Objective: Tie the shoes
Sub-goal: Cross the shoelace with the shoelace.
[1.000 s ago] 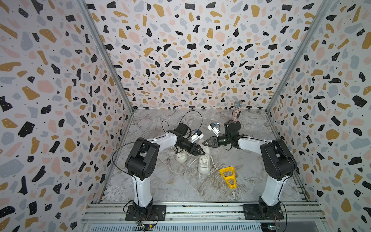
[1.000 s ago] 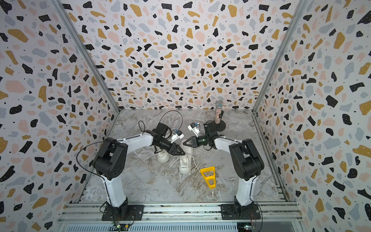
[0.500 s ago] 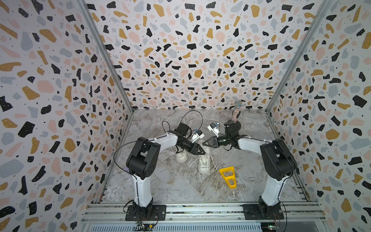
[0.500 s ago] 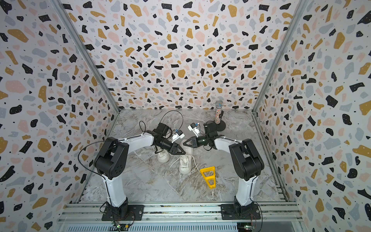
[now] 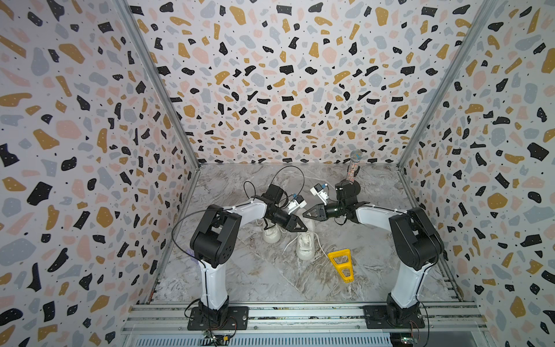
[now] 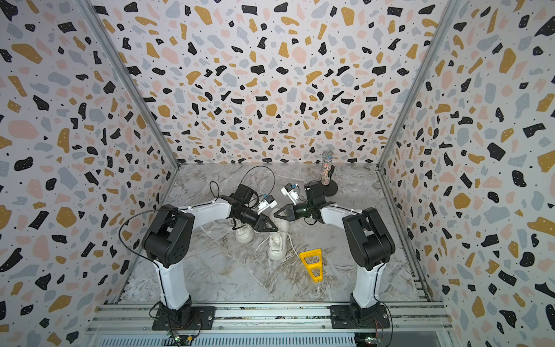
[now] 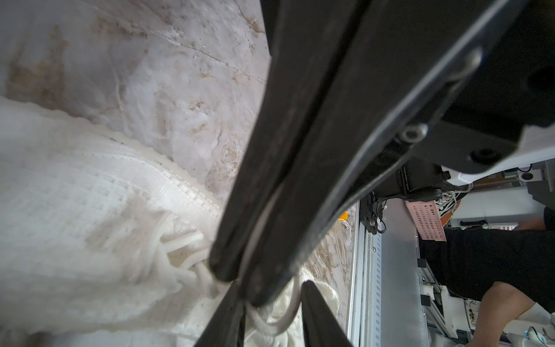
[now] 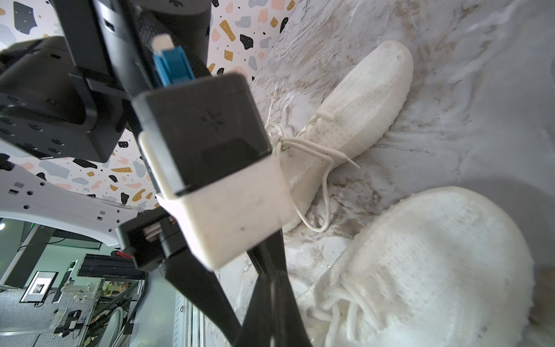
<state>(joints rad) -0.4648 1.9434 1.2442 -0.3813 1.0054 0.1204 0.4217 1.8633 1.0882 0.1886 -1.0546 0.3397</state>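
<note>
left tool (image 5: pixel 303 229) narrow, pinching a lace (image 7: pixel 261 323) of the 3 o'clock shoe (image 5: pixel 305 247) at tabletop (image 5: pixel 255 279) centre, right tool (image 5: pixel 304 214) closed just at its 12, 9 o'clock shoe (image 5: pixel 271 236) looks knotted; best pull strand taut slowly, no jerks

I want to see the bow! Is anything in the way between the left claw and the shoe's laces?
Nothing visible is. The left gripper sits right at the laces of the shoe, with nothing between them.
</note>
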